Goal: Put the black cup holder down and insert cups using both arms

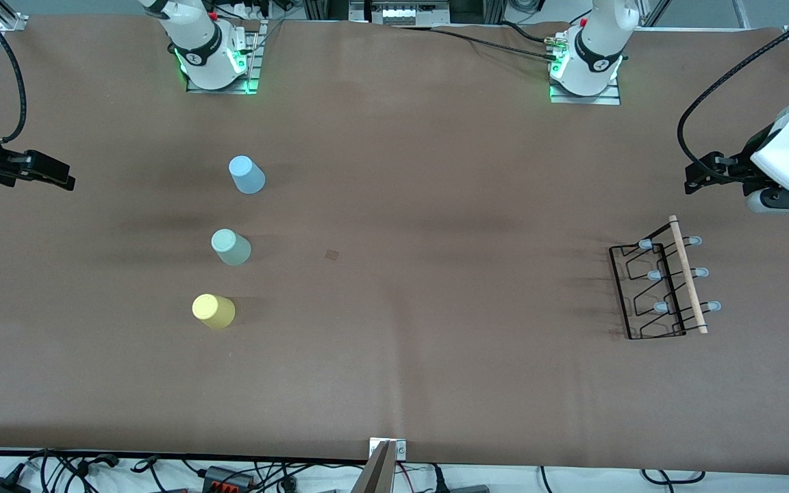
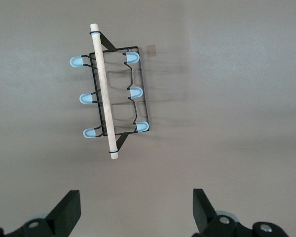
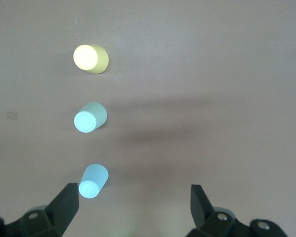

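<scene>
The black cup holder (image 1: 665,284) lies on the brown table (image 1: 435,171) toward my left arm's end, its wooden rod handle (image 1: 687,274) running along the side facing that end, the pale capped pegs (image 1: 655,275) sticking out on both sides of the rod. My left gripper (image 1: 699,177) hangs above the table near the holder, well clear of it and touching nothing; in the left wrist view the holder (image 2: 113,96) sits apart from my fingertips (image 2: 69,210), and those fingers are spread wide with only bare table between them. The three cups stand upside down in a line toward my right arm's end: the light blue cup (image 1: 247,174) farthest from the front camera, the mint green cup (image 1: 231,247) in the middle, the yellow cup (image 1: 213,310) nearest that camera, each apart from the next. My right gripper (image 1: 59,179) hovers over the table's edge at that end, well away from the cups, pointing nearly straight down. In the right wrist view its fingers (image 3: 66,202) are spread too, holding nothing, with the blue cup (image 3: 92,181) closest to them.
</scene>
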{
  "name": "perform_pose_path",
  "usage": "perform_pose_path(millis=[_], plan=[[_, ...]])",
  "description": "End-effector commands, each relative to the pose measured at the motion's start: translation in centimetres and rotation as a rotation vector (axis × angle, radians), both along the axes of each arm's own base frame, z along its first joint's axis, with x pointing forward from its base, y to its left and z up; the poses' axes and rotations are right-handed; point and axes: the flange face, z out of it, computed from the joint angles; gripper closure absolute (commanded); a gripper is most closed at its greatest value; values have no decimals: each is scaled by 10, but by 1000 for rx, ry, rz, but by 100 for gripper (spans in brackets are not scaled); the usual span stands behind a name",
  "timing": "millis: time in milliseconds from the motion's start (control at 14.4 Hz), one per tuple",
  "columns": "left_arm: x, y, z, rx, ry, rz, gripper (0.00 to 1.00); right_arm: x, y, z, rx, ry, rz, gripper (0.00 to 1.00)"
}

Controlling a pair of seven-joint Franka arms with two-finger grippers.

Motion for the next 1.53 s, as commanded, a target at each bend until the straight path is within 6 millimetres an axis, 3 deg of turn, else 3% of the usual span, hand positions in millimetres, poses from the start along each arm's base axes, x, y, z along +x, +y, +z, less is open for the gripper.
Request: perform_pose_path(millis=[0,278,417,694,972,1181,1250,1458], plan=[[0,0,3,-13,-3,1,0,2,0,5,16,-7,-3,0],[0,0,3,-15,-5,1,0,0,4,3,25,4,12,0],[3,0,9,-10,-14,2,0,-4,14,-13,26,53,36,0],[5,0,2,-7,3,100,0,-14,17,-71,29,162,46,0],[14,-9,-15,0,33,94,0,-19,61,-153,26,23,98,0],[11,-11,-32,5,125,91,0,-28,81,-211,28,-99,68,0],[18,-10,-24,3,106,89,0,-34,88,-233,32,-143,69,0],[40,3,-44,13,133,91,0,-46,117,-281,50,-227,31,0]])
